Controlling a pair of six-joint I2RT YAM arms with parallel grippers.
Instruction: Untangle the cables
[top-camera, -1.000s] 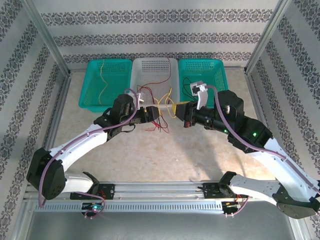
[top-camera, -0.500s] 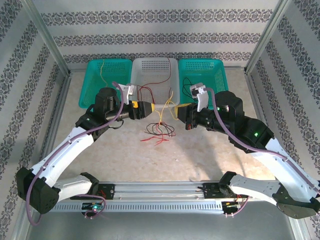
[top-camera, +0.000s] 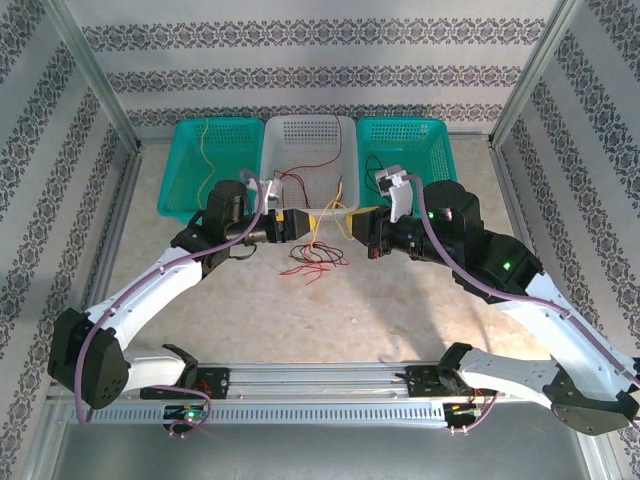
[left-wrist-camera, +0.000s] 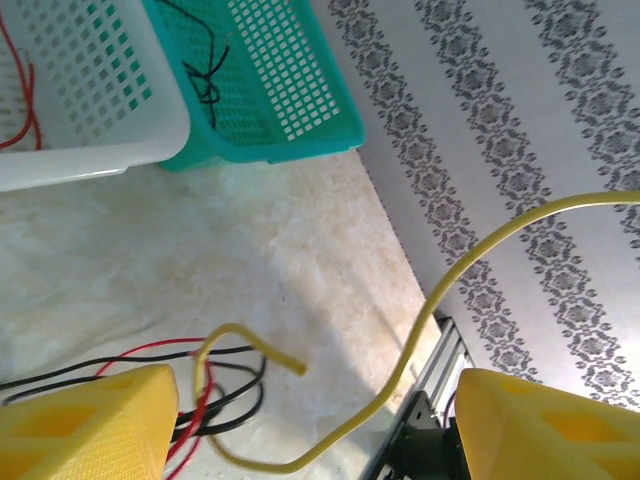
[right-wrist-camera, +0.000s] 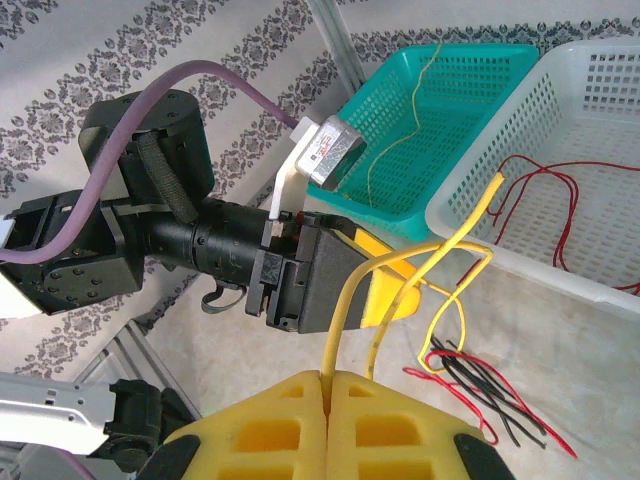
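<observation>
One yellow cable (left-wrist-camera: 437, 300) runs between both arms above the bench (top-camera: 300, 320). The left end effector (left-wrist-camera: 315, 420) stands spread around it, not pinching; red and black cables (top-camera: 315, 262) lie tangled below; the right end effector (right-wrist-camera: 326, 385) pinches it tight, apparently to lift it clear of them.

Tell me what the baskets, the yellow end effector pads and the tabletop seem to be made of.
White basket, left teal basket, right teal basket: moulded plastic, slightly glossy, judging by the uniform perforated grid walls. Right end effector pads: likely soft foam or rubber, matte, with moulded recesses. Tabletop: pale marbled look, perhaps stone-pattern laminate; can't tell.
</observation>
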